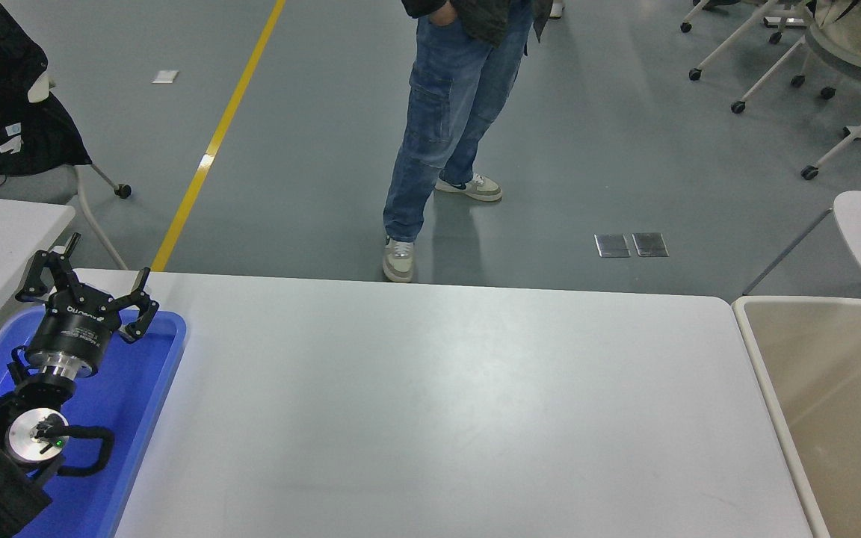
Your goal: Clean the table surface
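Table surface (438,403) takes up most of the view, glossy white w/ rounded corners, running from just right of the left gripper (87,288) all the way across to the bin (763,388) on the far right. Only a soft glare patch shows on it near the middle.

Left gripper sits at the lower left, hovering over the blue tray (150,388), fingers spread wide apart and pinching nothing. Tray lies right under it and the arm, w/ its right rim resting on the table's left end. Tips point away from the camera, toward the far edge.

Right gripper isn't visible anywhere, so can't say anything abt it.

Beige bin w/ pale rim butts up against the table's right end, well apart from the gripper. Inside looks bare as far as I can see.

Beyond the far edge, fwd and right of the gripper, a person (445,127) in jeans and sneakers stands on the grey floor, one shoe close to the table edge. Yellow floor line (214,142) runs off straight ahead of the gripper.
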You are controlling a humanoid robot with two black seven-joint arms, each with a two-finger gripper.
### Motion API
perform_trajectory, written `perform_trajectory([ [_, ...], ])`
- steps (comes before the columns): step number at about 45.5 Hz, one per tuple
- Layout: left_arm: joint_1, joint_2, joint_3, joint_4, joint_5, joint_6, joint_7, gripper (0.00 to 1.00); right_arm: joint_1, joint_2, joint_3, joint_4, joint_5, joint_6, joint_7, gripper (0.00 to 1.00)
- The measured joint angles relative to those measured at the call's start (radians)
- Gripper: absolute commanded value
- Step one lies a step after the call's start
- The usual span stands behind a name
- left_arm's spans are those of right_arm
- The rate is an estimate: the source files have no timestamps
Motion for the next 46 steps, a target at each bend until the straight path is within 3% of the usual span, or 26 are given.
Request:
perform_trajectory([
  [30, 0.0, 0.0, 0.0, 0.0, 0.0, 0.0, 0.0, 1.0, 0.037, -0.031, 0.245, 0.285, -0.046, 0.033, 0.183, 0.98],
  [46, 0.0, 0.0, 0.0, 0.0, 0.0, 0.0, 0.0, 1.0, -0.112, 0.068, 0.358, 0.333, -0.088, 0.037, 0.263, 0.98],
])
